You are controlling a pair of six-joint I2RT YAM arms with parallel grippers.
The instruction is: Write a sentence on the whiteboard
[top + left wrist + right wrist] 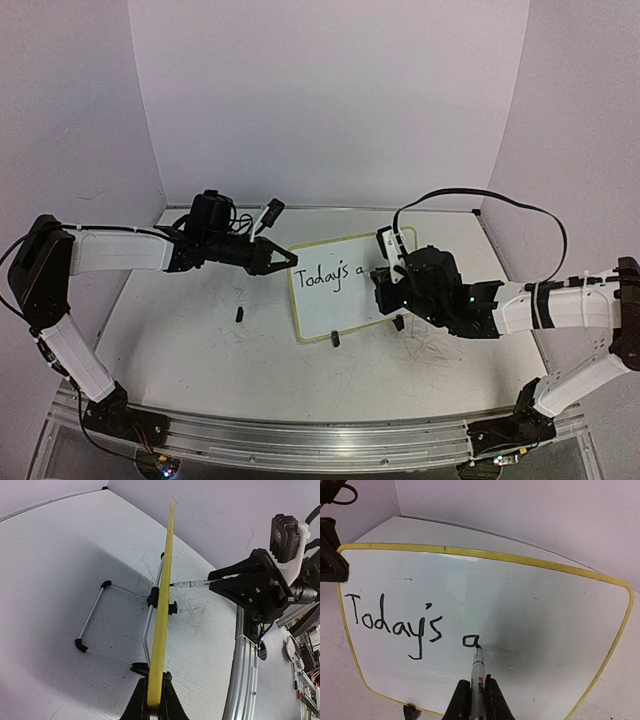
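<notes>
The whiteboard [335, 310] stands tilted at mid-table, with a pale-yellow rim. The sentence [333, 276] in black marker reads "Today's a". My left gripper [288, 258] is shut on the board's left edge; in the left wrist view the rim [165, 605] shows edge-on between the jaws of that gripper [156, 700]. My right gripper [385, 285] is shut on a white marker [479, 672]. The marker's tip touches the board [530, 595] at the lower right of the "a" in the lettering [395, 622]. The right gripper [477, 697] is in front of the board's face.
A small black cap [240, 314] lies on the tabletop left of the board. A wire stand [95, 625] props the board from behind, with black clip feet [335, 339]. Grey scribbles [430, 350] mark the tabletop. Walls enclose three sides; a metal rail [300, 430] runs along the near edge.
</notes>
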